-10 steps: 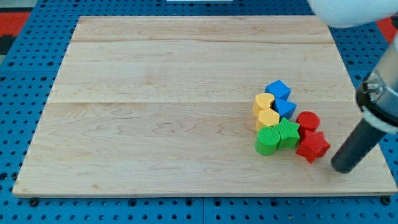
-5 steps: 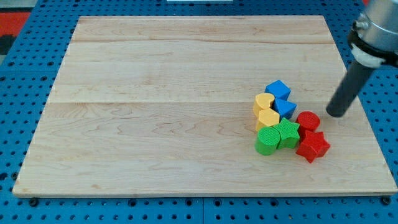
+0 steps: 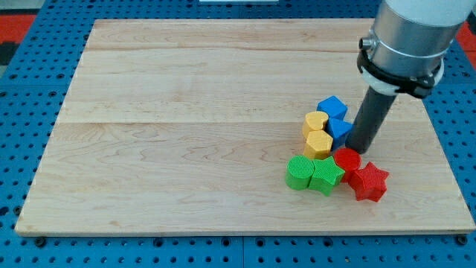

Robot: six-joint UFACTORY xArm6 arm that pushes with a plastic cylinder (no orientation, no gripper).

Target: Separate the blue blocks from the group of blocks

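Two blue blocks sit at the group's upper right: a blue cube (image 3: 332, 108) and a second blue block (image 3: 341, 129) just below it, partly hidden by the rod. My tip (image 3: 360, 147) rests right beside the lower blue block, on its right, just above the red cylinder (image 3: 346, 160). Two yellow blocks, a heart (image 3: 315, 122) and a hexagon (image 3: 319, 143), touch the blue ones on the left. A green cylinder (image 3: 300, 172), a green star (image 3: 326, 174) and a red star (image 3: 369, 182) lie below.
The wooden board (image 3: 186, 112) lies on a blue pegboard surface (image 3: 15, 149). The arm's grey body (image 3: 409, 33) hangs over the board's upper right corner.
My tip moved from the right edge leftward into the group. The red cylinder, red star and both green blocks shifted down and to the left.
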